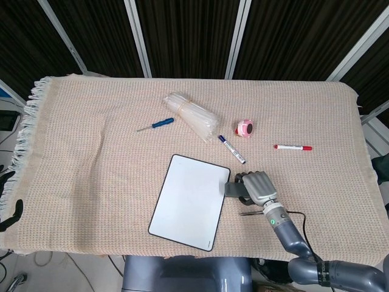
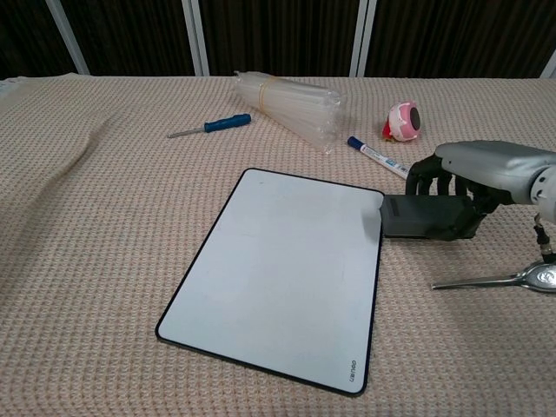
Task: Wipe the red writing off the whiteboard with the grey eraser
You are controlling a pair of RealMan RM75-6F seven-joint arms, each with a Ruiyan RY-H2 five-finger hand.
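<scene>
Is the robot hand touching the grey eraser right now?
Touching. The chest view shows the right robot hand with its fingers curled over the top of the grey eraser, holding it just off the whiteboard's right edge.
</scene>
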